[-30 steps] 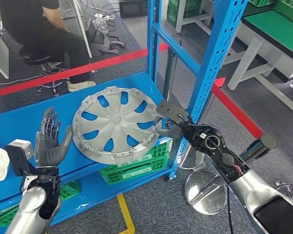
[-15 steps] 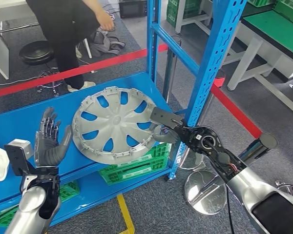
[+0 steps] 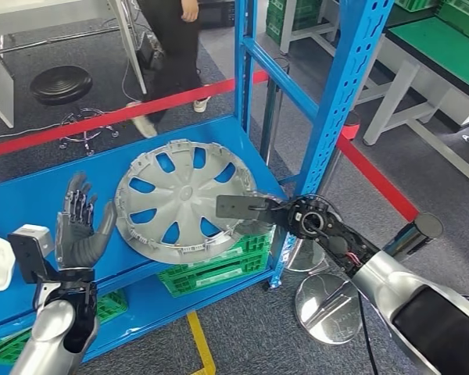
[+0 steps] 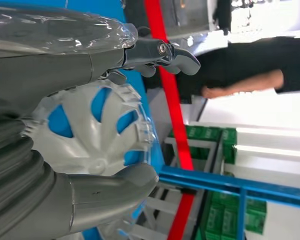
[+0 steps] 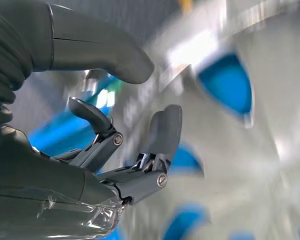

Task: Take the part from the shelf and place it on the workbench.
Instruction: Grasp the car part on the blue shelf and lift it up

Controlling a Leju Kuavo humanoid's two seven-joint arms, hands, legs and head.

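Blue shelf upright (image 3: 332, 117) beside wheel cover (image 3: 182, 199), bare shelf deck (image 3: 31, 195) on the other side

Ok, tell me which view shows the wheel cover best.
The head view: the whole wheel cover lies flat on the blue shelf, its rim seen nearly all round. The left wrist view shows a part of it between the fingers of the left robot hand; the right wrist view shows a blurred close-up.

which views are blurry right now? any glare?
Right wrist view: heavy motion blur across the wheel cover; the right robot hand stays fairly sharp. Left wrist view: the left robot hand and cover are sharp, the bright background past the shelf is blown out white. Head view: mostly sharp, with bright reflections on the round metal base on the floor.
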